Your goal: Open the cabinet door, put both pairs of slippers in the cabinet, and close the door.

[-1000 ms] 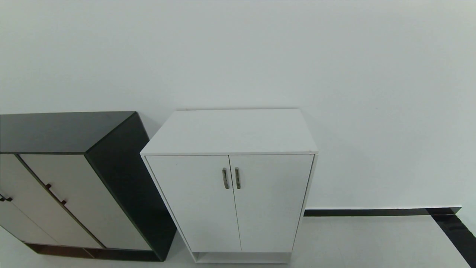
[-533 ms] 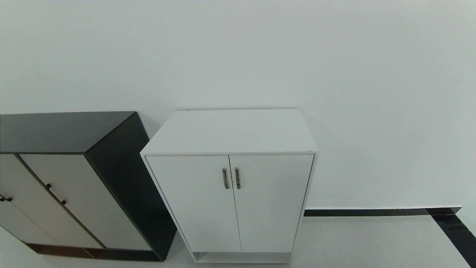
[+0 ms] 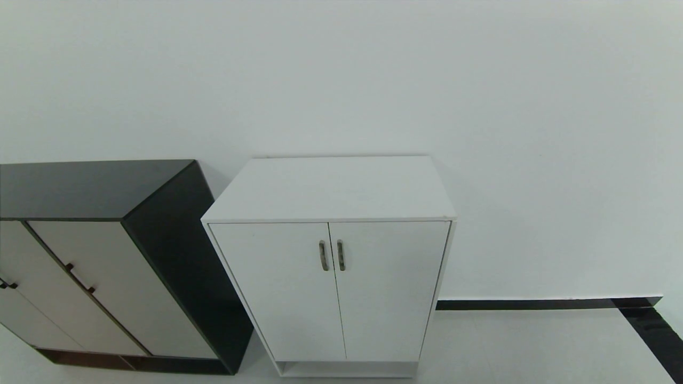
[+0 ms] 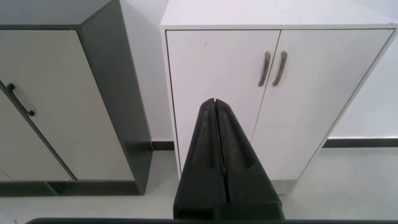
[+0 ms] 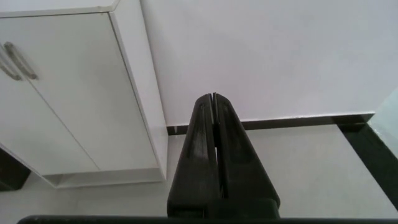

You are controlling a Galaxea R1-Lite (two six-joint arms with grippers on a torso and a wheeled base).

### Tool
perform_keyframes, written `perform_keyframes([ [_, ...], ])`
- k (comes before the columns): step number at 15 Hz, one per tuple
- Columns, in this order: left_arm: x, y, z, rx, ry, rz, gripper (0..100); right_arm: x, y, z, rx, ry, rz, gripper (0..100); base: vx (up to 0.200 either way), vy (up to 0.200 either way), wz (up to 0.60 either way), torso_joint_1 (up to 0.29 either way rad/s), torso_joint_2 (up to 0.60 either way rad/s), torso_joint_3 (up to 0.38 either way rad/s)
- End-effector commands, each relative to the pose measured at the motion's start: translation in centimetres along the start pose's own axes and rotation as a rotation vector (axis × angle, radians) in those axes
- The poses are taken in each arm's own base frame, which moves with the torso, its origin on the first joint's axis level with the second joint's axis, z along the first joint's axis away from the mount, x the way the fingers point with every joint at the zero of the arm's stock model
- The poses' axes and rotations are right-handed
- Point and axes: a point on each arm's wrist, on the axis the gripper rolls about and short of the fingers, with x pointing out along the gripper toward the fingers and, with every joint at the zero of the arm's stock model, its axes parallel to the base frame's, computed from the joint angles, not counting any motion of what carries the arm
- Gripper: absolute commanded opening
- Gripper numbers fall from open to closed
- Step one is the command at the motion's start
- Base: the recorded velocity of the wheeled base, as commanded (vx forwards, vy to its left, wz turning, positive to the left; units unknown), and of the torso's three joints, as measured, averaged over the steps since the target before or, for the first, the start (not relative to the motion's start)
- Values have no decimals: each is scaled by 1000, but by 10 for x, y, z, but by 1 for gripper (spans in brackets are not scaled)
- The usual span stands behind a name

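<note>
The white cabinet (image 3: 331,256) stands against the wall, both doors closed, with two metal handles (image 3: 332,255) side by side at the middle seam. In the left wrist view my left gripper (image 4: 215,103) is shut and empty, held some way back from the cabinet (image 4: 273,93) and facing its left door. Its handles (image 4: 272,68) sit off to one side of the fingertips. My right gripper (image 5: 213,97) is shut and empty too, off the cabinet's right side (image 5: 140,93), over the floor by the wall.
A black cabinet (image 3: 106,256) with pale doors stands close to the left of the white one. A black strip (image 3: 533,304) runs along the foot of the wall on the right and turns forward at the far right. Bare floor (image 3: 533,346) lies right of the white cabinet.
</note>
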Motion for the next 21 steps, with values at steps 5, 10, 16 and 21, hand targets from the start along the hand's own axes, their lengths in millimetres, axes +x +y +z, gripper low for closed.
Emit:
perform_keyframes([
  [5,0,0,0,2,2,-1,0,0,0,0,-2,3,-4,0,0,0,0,0,0,0],
  [10,0,0,0,2,2,-1,0,7,1,2,56,95,-5,0,0,0,0,0,0,0],
  [16,0,0,0,0,0,0,0,1,0,0,16,12,-9,0,0,0,0,0,0,0],
  [21,0,0,0,0,2,0,0,-4,1,-2,1,-58,98,0,0,0,0,0,0,0],
])
